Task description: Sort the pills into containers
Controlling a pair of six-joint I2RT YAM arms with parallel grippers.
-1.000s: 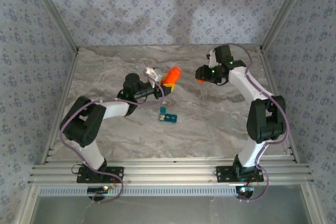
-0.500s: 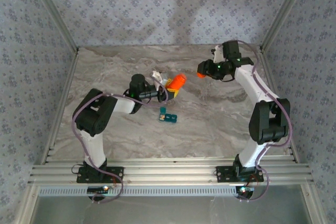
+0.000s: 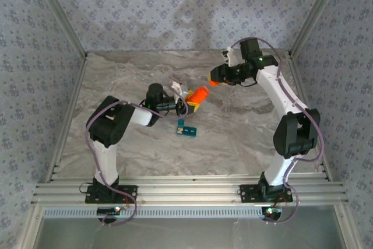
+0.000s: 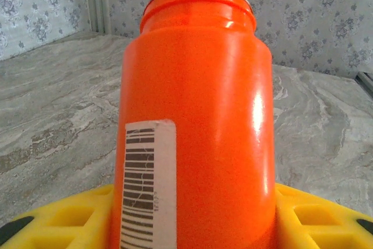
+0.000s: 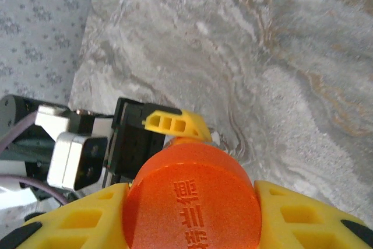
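1. One orange bottle (image 4: 198, 115) is seen: a smooth, glossy plastic cylinder with a ridged neck and one white barcode label (image 4: 145, 185). It is clamped between the two yellow, hollow-ribbed left fingers (image 4: 70, 220).
2. One round orange cap (image 5: 192, 202), matt and with raised characters moulded on its top, is clamped between the two yellow right fingers (image 5: 297, 214).
3. The containers (image 3: 186, 127), one small teal-blue plastic strip, are laid flat on the grey, marble-veined desk (image 3: 233, 138). They are just on the near side of the bottle and apart from both pairs of fingers. The compartments are too small to be counted.
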